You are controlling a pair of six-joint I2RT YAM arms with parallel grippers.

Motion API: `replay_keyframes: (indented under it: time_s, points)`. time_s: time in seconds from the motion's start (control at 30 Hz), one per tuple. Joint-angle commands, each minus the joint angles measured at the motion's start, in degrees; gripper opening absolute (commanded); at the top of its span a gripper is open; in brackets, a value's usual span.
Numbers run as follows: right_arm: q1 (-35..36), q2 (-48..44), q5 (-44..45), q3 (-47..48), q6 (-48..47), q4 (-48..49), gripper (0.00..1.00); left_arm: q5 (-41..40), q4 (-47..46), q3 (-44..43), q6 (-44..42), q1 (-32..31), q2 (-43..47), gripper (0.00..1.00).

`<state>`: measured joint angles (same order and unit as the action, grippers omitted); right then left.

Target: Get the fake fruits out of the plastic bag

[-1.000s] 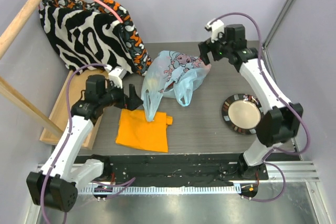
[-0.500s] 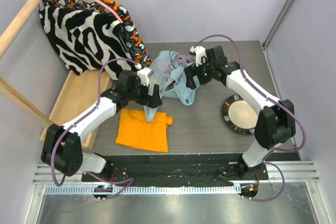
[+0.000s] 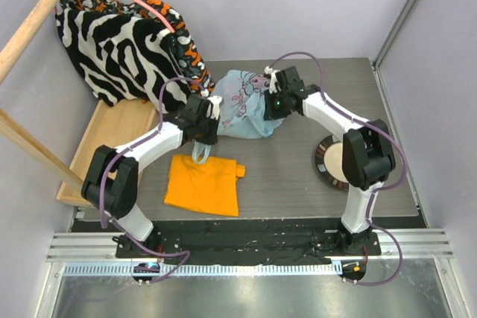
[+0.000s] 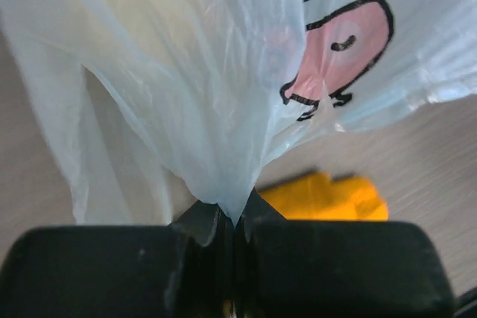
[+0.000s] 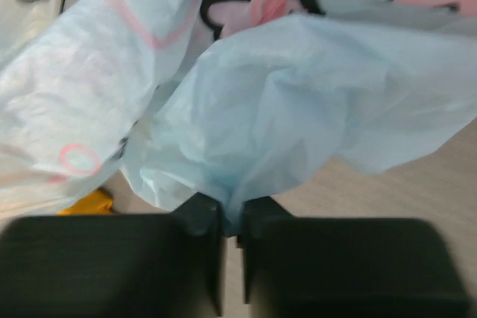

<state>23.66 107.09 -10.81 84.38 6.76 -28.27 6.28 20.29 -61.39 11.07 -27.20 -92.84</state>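
The pale blue plastic bag (image 3: 242, 106) with a pink cartoon print lies bunched in the middle of the table. My left gripper (image 3: 211, 123) is at its left side, shut on a pinch of the thin film (image 4: 223, 72), which rises from between the jaws in the left wrist view (image 4: 235, 217). My right gripper (image 3: 270, 107) is at the bag's right side, shut on a fold of blue film (image 5: 283, 109) in the right wrist view (image 5: 231, 217). One loop handle (image 3: 200, 154) hangs down over the orange cloth. The fake fruits are hidden inside the bag.
An orange folded cloth (image 3: 203, 184) lies just in front of the bag. A zebra-striped cloth (image 3: 119, 50) hangs over a wooden frame at the back left, above a wooden board (image 3: 112, 139). A round dark-rimmed plate (image 3: 332, 161) sits at the right.
Both arms have swung inward to the bag, and both grippers have gone from open to shut on its film. The bag is now more bunched between them.
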Motion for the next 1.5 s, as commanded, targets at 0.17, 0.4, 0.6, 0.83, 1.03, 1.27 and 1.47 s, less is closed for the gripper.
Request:
replay_keyframes:
  time_s: [0.17, 0.4, 0.6, 0.83, 1.03, 1.27, 1.47]
  points:
    - [-17.05, 9.17, 2.46, 31.06, 0.19, 5.15, 0.01, 4.87, -1.16, -35.6, -6.41, 1.71, -13.58, 0.0]
    - [-26.64, 7.36, -1.05, 38.5, -2.89, 7.62, 0.01, 8.2, 3.08, -63.66, -9.84, 2.68, -23.53, 0.0]
    - [-29.55, -6.42, -0.45, 14.1, -8.96, 5.6, 0.01, 18.67, 3.44, -45.35, -6.24, 0.84, -16.16, 0.0]
    - [-29.81, -20.75, -5.0, -11.68, -9.57, -3.69, 0.24, 20.52, 0.19, -25.91, 0.79, -3.91, -8.87, 0.44]
    - [-28.42, -27.79, -18.53, 0.06, -16.69, -17.4, 0.86, 17.1, 2.38, -26.15, 4.4, -4.09, -4.9, 0.85]
    - [-9.7, -32.47, -12.23, 1.32, -29.43, -20.6, 0.78, 14.8, 2.48, -16.15, 7.47, -4.0, 3.01, 0.91]
    - [-8.72, -24.75, -10.64, 1.65, -26.46, -17.18, 0.54, 14.2, -6.65, -7.35, 7.82, -7.77, 3.11, 1.0]
